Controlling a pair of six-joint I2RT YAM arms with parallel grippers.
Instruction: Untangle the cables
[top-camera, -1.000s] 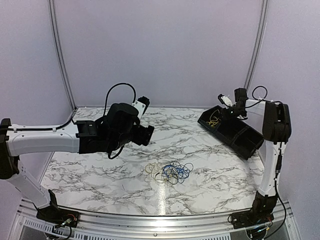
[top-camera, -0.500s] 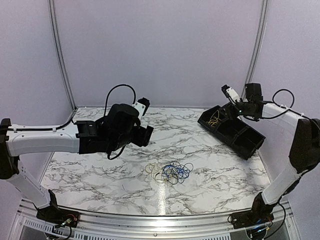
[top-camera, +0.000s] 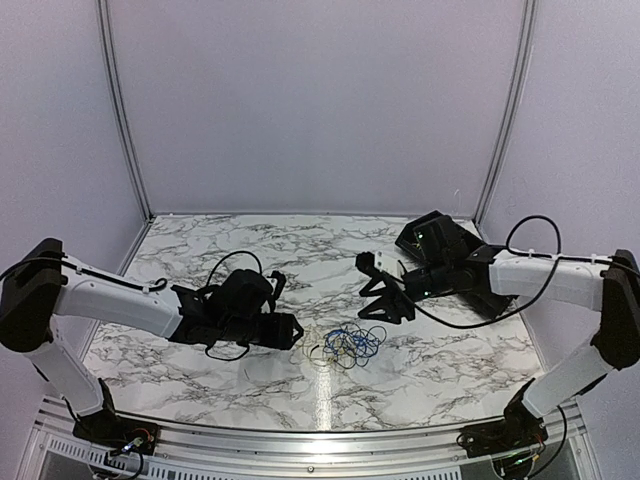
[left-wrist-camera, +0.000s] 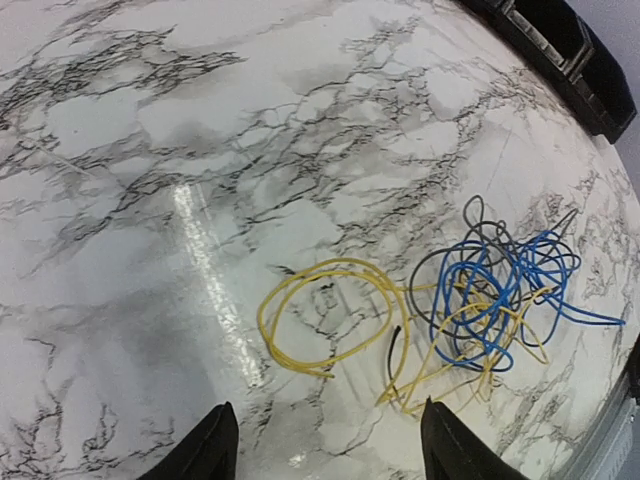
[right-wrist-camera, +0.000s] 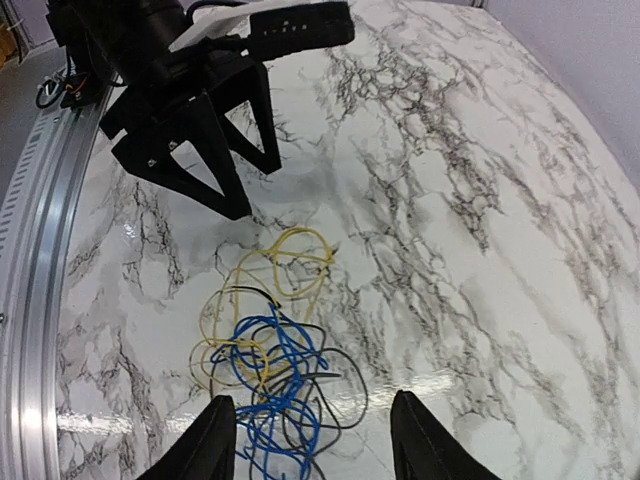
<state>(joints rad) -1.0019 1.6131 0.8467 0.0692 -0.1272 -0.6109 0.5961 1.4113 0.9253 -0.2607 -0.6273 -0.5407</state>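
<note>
**Item: cables** (top-camera: 345, 343). One tangle of thin yellow, blue and black wire lying flat on the table (top-camera: 200, 250), near the middle and towards the near edge. It sits between the two grippers and touches neither.

**Lie and axis.** The long axis runs left to right, roughly parallel to the near edge. At the left end is the yellow loop (left-wrist-camera: 320, 315), open and mostly free of the rest. At the right end is the blue wire (left-wrist-camera: 500, 300), knotted with black and more yellow. In the left wrist view one blue tail pokes out of the knot, away from the loop.

**Left gripper** (left-wrist-camera: 330, 450). Low over the table just left of the yellow loop, fingers apart, nothing between them.

**Right gripper** (right-wrist-camera: 312, 440). Above the knot's far-right side, fingers apart, empty.

**Bin** (top-camera: 440, 235). Black, at the far right, well apart from the tangle.

**Step in hand (judged).** Both grippers are closing in to take opposite ends.

**Handling notes (judged).**
- The left gripper should take the yellow loop on its outer arc, clear of the crossings.
- The right gripper should pin or pinch the blue-black mass, not a lone strand.
- The fingers need to come down to the tabletop and shut fully, because wire this thin slips out.
- The pull should go along the long axis and slowly, since a fast pull would likely tighten the knot.
</note>
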